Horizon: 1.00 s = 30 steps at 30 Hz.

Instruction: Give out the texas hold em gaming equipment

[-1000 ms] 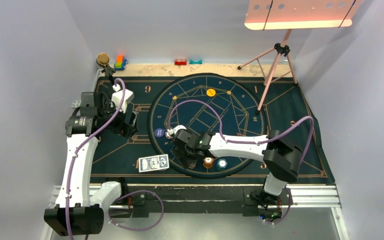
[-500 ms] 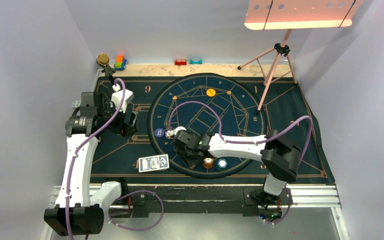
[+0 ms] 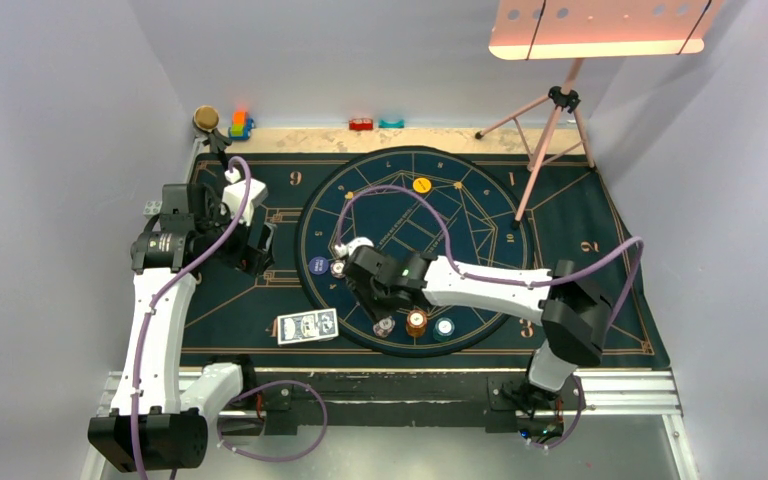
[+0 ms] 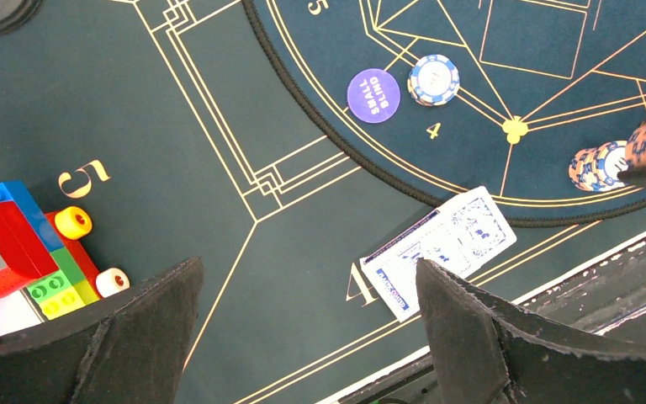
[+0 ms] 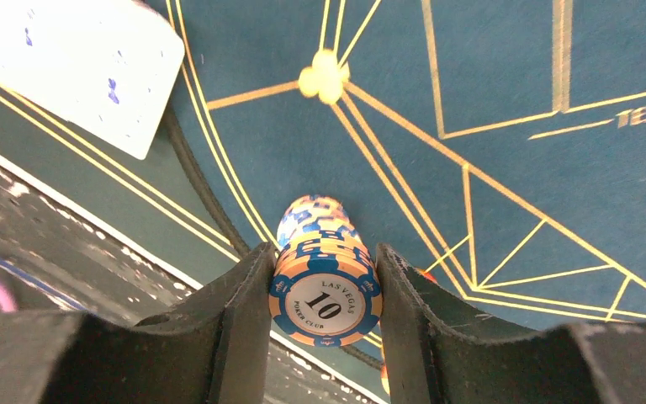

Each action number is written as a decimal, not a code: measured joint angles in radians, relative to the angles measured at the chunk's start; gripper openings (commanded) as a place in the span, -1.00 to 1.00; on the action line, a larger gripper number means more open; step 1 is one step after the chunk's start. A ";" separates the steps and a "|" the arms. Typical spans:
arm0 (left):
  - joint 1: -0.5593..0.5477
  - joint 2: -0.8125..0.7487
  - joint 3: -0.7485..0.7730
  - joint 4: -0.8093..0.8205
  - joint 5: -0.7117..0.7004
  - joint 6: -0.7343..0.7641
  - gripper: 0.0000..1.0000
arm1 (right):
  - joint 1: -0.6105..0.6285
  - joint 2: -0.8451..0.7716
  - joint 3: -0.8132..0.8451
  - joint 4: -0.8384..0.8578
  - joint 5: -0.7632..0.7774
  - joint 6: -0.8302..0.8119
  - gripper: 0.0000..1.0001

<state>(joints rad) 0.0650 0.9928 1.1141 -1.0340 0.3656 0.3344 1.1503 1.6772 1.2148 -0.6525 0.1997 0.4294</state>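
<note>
Chip stack (image 5: 324,307), orange, clamped in R gripper (image 5: 321,265) near round mat (image 5: 513,168) edge; L gripper (image 4: 307,269) spread wide.

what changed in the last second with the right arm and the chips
The right gripper closed on an orange-and-blue chip stack. Its arm drew slightly away from the near rim of the round mat, uncovering another chip stack there. Unchanged: the open left gripper, the card and the blue button.

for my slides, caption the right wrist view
Right gripper shut on orange 10 chips over the round mat, a playing card at upper left
</note>
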 measured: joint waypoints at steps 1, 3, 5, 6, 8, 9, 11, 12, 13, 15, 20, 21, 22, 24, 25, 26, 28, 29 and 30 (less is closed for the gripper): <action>0.000 0.000 0.000 0.000 0.000 0.000 0.99 | -0.013 -0.008 0.019 -0.005 0.000 -0.002 -0.55; 0.000 0.000 0.000 0.000 0.000 0.000 0.99 | -0.056 -0.020 0.056 -0.013 -0.001 -0.004 -0.55; 0.000 0.002 0.000 0.000 0.001 0.000 0.99 | -0.129 -0.021 0.103 -0.017 -0.001 -0.010 -0.54; 0.000 0.005 0.000 0.000 0.001 0.000 0.99 | -0.171 -0.019 0.126 -0.016 0.001 -0.013 -0.54; 0.000 0.011 0.000 0.000 0.002 0.000 0.99 | -0.264 -0.002 0.185 -0.018 0.010 -0.022 -0.54; 0.000 0.014 0.000 0.000 0.002 0.000 0.99 | -0.306 0.017 0.218 -0.016 0.018 -0.026 -0.53; 0.000 0.018 0.000 0.000 0.002 0.000 0.99 | -0.385 0.069 0.289 -0.012 0.027 -0.034 -0.53; 0.000 0.019 0.000 0.000 0.002 0.000 0.99 | -0.420 0.101 0.323 -0.011 0.034 -0.039 -0.53; 0.000 0.019 0.000 0.000 0.002 0.000 0.99 | -0.446 0.131 0.349 -0.010 0.042 -0.043 -0.53; 0.000 0.019 0.000 0.000 0.005 0.000 0.99 | -0.503 0.218 0.421 -0.012 0.049 -0.055 -0.53; 0.000 0.021 0.000 0.000 0.010 0.000 0.99 | -0.577 0.447 0.605 -0.034 0.056 -0.083 -0.53; 0.000 0.023 0.000 0.000 0.013 0.000 0.99 | -0.584 0.488 0.639 -0.042 0.057 -0.089 -0.53; 0.000 0.024 0.000 0.001 0.014 0.000 0.99 | -0.589 0.535 0.680 -0.045 0.058 -0.095 -0.53; 0.000 0.027 0.000 0.001 0.015 0.000 0.99 | -0.594 0.590 0.728 -0.051 0.058 -0.100 -0.53; 0.000 0.029 0.000 0.002 0.016 0.000 0.99 | -0.595 0.619 0.760 -0.060 0.057 -0.103 -0.53; 0.000 0.031 0.000 0.001 0.016 0.000 0.99 | -0.595 0.649 0.797 -0.066 0.055 -0.105 -0.54; 0.000 0.035 0.000 0.002 0.017 0.000 0.99 | -0.599 0.687 0.842 -0.067 0.052 -0.107 -0.54; 0.000 0.036 0.000 0.002 0.017 -0.001 0.99 | -0.602 0.699 0.861 -0.067 0.049 -0.108 -0.54; 0.000 0.038 0.000 0.002 0.017 -0.001 0.99 | -0.604 0.708 0.877 -0.068 0.046 -0.108 -0.54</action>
<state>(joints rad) 0.0650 1.0306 1.1141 -1.0321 0.3828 0.3336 0.5461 2.3856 2.0918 -0.7204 0.2455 0.3218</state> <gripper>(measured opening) 0.995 0.462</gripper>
